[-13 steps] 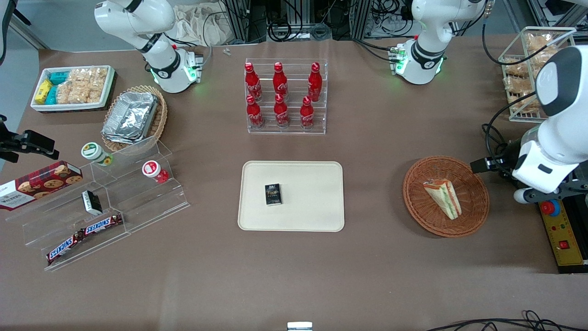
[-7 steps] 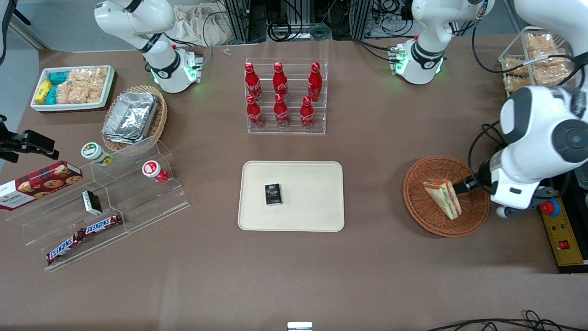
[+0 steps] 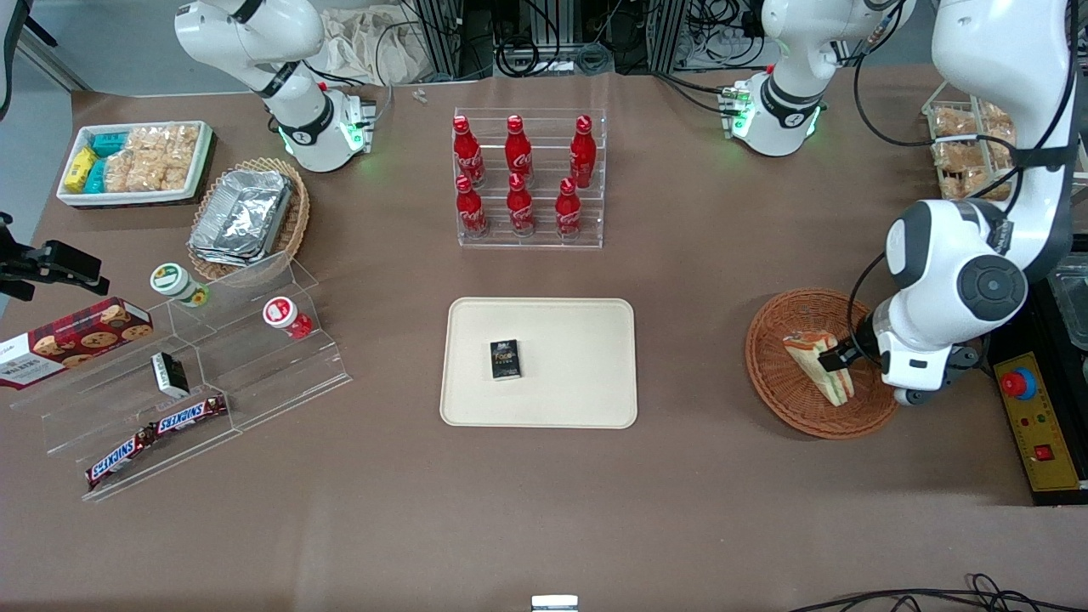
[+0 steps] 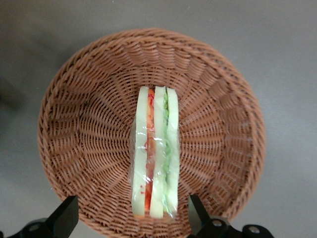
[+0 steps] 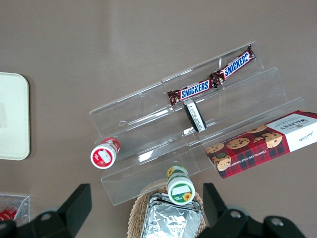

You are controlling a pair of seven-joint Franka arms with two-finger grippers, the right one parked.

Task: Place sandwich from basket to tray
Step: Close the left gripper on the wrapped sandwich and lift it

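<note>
The sandwich (image 3: pixel 818 364), a wrapped wedge of pale bread with green and orange-red layers, stands on edge in the round reddish-brown wicker basket (image 3: pixel 778 374) toward the working arm's end of the table. The cream tray (image 3: pixel 578 391) lies mid-table with a small black box (image 3: pixel 505 359) on it. My gripper (image 3: pixel 835 355) hangs over the basket right beside the sandwich. In the left wrist view the gripper (image 4: pixel 132 218) is open, its fingers (image 4: pixel 67 215) spread wide on either side of the sandwich's (image 4: pixel 154 153) end, apart from it, above the basket (image 4: pixel 84 124).
A clear rack of red cola bottles (image 3: pixel 518 183) stands farther from the camera than the tray. A wire rack of packaged snacks (image 3: pixel 965 144) and a yellow control box (image 3: pixel 1041 433) sit near the basket. Clear stepped shelves with snacks (image 3: pixel 187 382) lie toward the parked arm's end.
My arm has come down over the basket, and the gripper now hangs by the sandwich. The sandwich and basket have not moved.
</note>
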